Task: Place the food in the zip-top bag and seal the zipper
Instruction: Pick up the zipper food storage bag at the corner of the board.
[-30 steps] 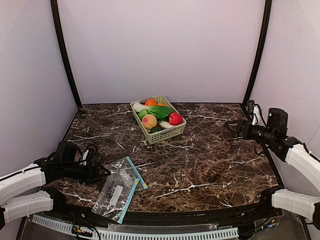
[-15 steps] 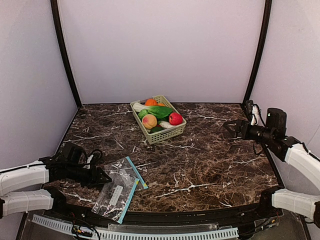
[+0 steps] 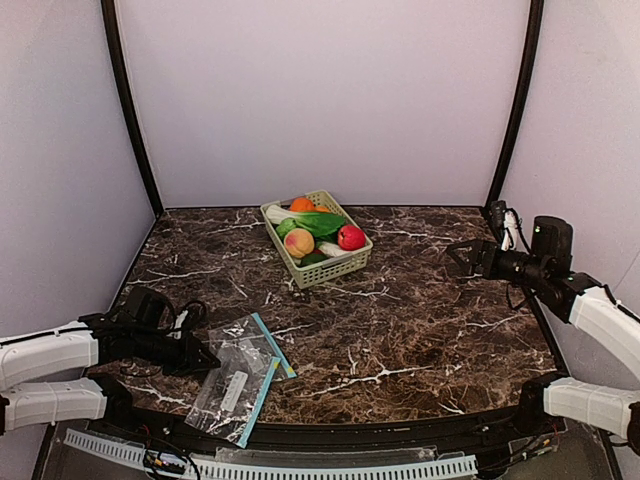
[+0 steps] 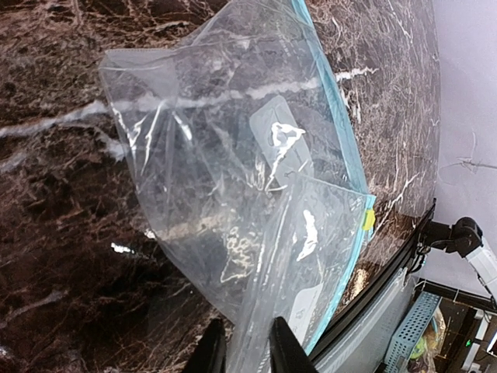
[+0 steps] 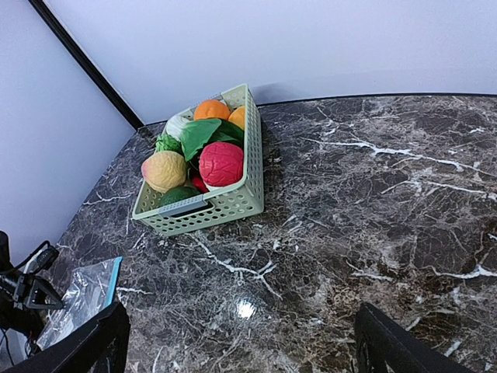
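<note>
1. Left gripper, lower left of the top view: jaws drawn narrow at the left edge of the zip-top bag. In the left wrist view the clear film runs down between the two fingers. Whether they actually pinch it cannot be told.
2. Right gripper, right of centre in the top view: jaws spread wide, holding nothing, above the marble table.
3. Zip-top bag, lying flat at the lower left near the table's front edge. Its teal zipper strip runs along the right side of the left wrist view, with a yellow slider on it.
4. Food, all inside the pale green basket at upper centre, well apart from the bag: peach, red apple, orange, leafy greens.
</note>
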{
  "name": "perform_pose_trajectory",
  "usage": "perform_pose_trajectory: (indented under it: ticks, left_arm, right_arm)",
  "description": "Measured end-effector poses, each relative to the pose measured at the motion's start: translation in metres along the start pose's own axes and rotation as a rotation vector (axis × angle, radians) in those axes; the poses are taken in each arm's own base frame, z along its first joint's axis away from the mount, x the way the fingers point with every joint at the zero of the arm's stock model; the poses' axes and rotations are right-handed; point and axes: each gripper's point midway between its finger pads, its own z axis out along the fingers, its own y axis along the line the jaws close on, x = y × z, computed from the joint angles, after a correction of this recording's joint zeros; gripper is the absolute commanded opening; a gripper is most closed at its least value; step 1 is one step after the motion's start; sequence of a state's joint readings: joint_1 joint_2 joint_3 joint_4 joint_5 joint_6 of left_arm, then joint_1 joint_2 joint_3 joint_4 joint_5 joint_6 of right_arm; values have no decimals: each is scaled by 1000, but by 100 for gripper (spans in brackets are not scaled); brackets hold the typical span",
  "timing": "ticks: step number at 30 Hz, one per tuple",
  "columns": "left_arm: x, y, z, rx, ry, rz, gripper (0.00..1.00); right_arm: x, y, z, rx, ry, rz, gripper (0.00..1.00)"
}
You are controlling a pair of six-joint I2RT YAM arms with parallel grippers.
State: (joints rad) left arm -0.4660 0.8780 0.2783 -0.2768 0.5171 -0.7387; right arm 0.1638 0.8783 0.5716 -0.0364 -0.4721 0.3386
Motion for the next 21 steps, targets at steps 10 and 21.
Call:
perform_pose_trajectory:
  ticks: [10, 21]
  left_arm:
    - [0, -8, -4, 32, -9, 14, 1]
    - [-31, -84, -37, 220, -76, 163, 1]
  right_arm:
    - [-1, 0, -1, 4, -6, -3, 99]
    - [-3, 8, -6, -26, -13, 29, 99]
